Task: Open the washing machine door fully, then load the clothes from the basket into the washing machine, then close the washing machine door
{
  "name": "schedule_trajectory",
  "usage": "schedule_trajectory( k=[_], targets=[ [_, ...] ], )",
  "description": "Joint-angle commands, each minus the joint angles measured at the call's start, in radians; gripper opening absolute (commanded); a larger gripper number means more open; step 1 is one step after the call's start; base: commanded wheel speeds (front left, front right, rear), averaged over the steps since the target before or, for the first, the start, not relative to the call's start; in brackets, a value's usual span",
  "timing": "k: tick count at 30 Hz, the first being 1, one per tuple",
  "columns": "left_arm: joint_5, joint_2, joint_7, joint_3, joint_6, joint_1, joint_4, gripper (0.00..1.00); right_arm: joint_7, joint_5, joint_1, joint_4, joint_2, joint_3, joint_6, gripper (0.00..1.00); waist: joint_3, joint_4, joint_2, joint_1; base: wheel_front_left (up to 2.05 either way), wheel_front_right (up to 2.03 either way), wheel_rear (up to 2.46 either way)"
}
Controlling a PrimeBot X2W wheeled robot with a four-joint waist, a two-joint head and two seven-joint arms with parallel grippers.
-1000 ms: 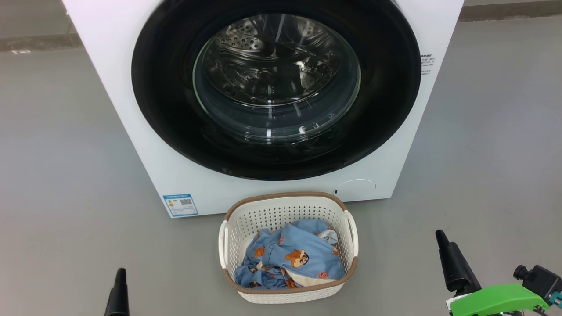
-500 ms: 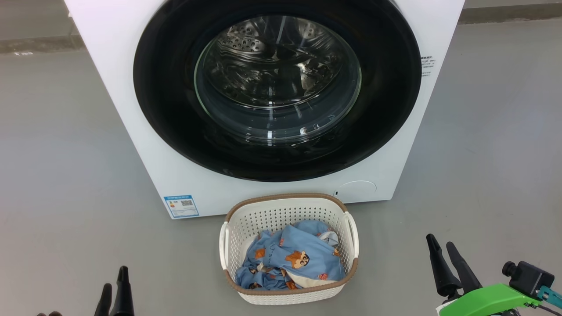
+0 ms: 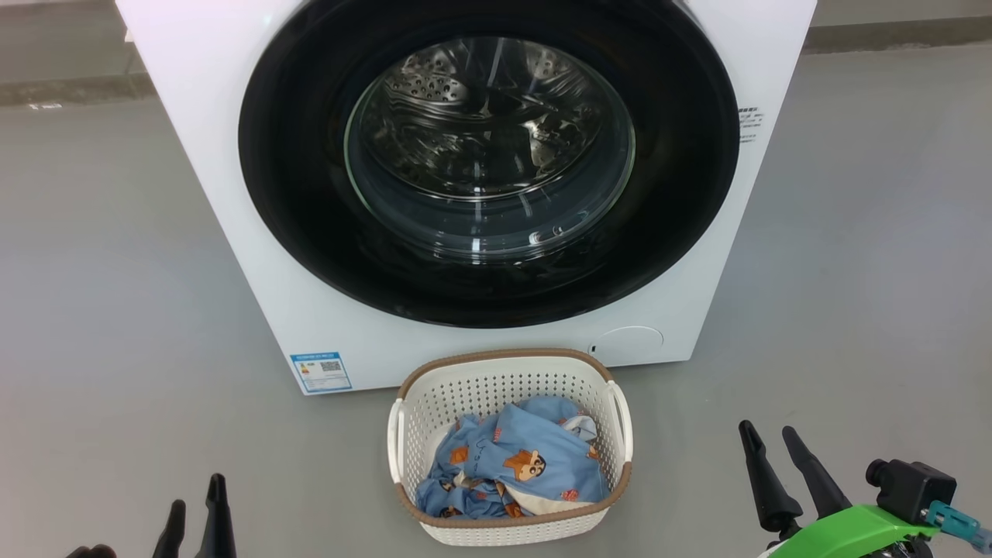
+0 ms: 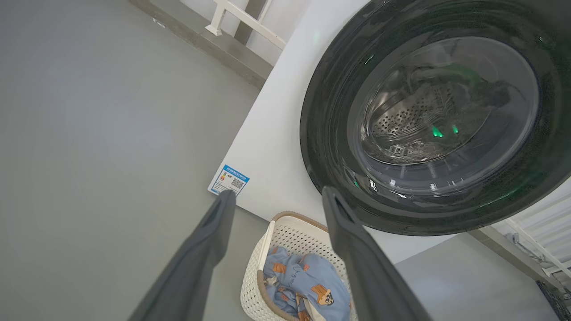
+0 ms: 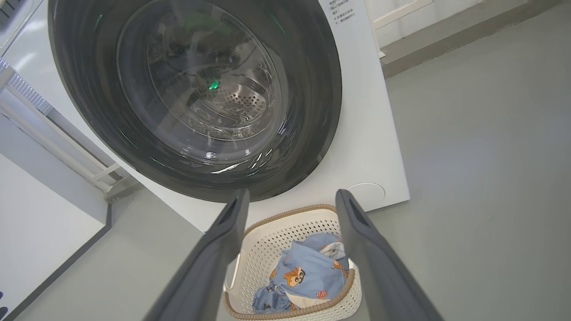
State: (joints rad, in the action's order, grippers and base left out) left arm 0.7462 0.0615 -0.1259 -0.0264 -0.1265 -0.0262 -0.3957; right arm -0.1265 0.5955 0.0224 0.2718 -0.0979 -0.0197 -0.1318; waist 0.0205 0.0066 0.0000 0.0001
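Floor grey out at nine o'clock, and low at seven o'clock of the head view, left gripper: two dark fingers spread apart, clutching nothing. Same story from the left wrist view, left gripper wide, only air in the gap, pointed toward the machine's lower front. Up at twelve o'clock, washing machine, big and white, blue sticker low at its seven o'clock corner. On its face, washing machine door shut flush against the front, glossy black rim all round, steel drum glinting through the clear glass. Dead centre at six o'clock, basket, standing on the floor just in front of the machine, contact or gap hard to call. Inside, clothes heaped up, light blue with orange-brown figures, a white patch peeking out at the near edge. Then round white flap at the machine's five o'clock corner, just beyond the basket's far right rim. Over at five o'clock, right gripper: fingers parted as well, nothing held, green bracket behind them. Confirmed from the right wrist view, right gripper gaping, basket and clothes framed between the fingers but well clear of them.
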Motion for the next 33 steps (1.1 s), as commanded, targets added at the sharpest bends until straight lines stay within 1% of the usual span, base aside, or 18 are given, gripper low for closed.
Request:
schedule_trajectory(
  k=[1,13,14,27,33],
  targets=[
    [-0.035,0.022,-0.015,-0.019,-0.003,-0.025,0.016,1.0,-0.016,-0.039,0.043,-0.024,-0.014,-0.021,0.001,1.0,0.004,0.0,0.0,-0.0001,0.0,0.0,0.0],
    [-0.175,0.023,-0.05,-0.025,-0.003,-0.023,0.016,1.0,-0.051,-0.182,0.04,-0.038,-0.026,-0.039,0.001,1.0,0.008,0.004,0.0,-0.0001,0.0,0.0,0.0],
    [-0.198,0.024,-0.056,-0.025,-0.003,-0.023,0.016,1.0,-0.057,-0.207,0.04,-0.041,-0.027,-0.04,0.001,1.0,0.008,0.004,0.0,-0.0001,0.0,0.0,0.0],
    [-0.329,0.039,-0.092,-0.028,-0.004,-0.029,0.009,1.0,-0.092,-0.359,0.045,-0.056,-0.031,-0.056,0.001,1.0,0.003,0.008,0.0,-0.0001,0.0,0.0,0.0],
    [-0.391,0.043,-0.11,-0.034,-0.004,-0.03,0.004,1.0,-0.11,-0.428,0.044,-0.053,-0.024,-0.043,0.001,1.0,0.002,0.01,0.0,-0.0001,0.0,0.0,0.0]
  ],
)
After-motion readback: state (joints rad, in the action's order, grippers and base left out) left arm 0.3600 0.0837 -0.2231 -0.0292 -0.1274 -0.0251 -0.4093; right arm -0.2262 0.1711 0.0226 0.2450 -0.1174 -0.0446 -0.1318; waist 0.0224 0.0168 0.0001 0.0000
